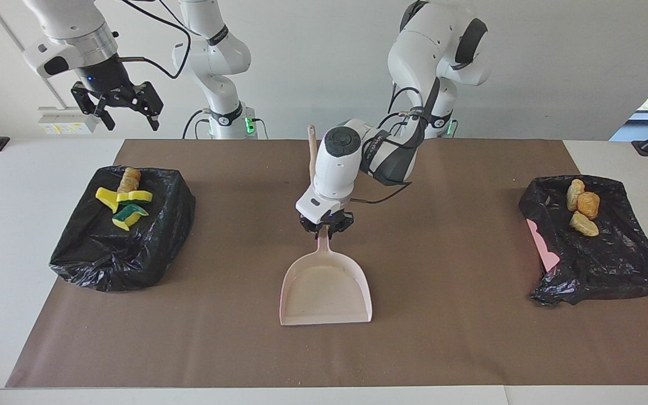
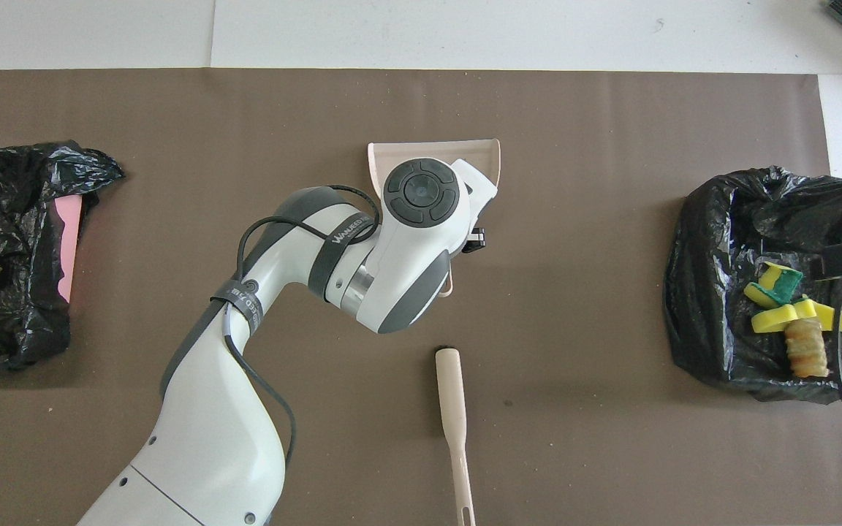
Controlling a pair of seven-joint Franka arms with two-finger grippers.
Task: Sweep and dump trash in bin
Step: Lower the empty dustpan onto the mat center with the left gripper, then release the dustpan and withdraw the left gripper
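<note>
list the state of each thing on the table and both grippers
dustpan: handle end up off the mat, empty, handle in the left gripper
brush: lying flat, untouched
trash: all in the two black bins
right gripper: open, raised over its bin
</note>
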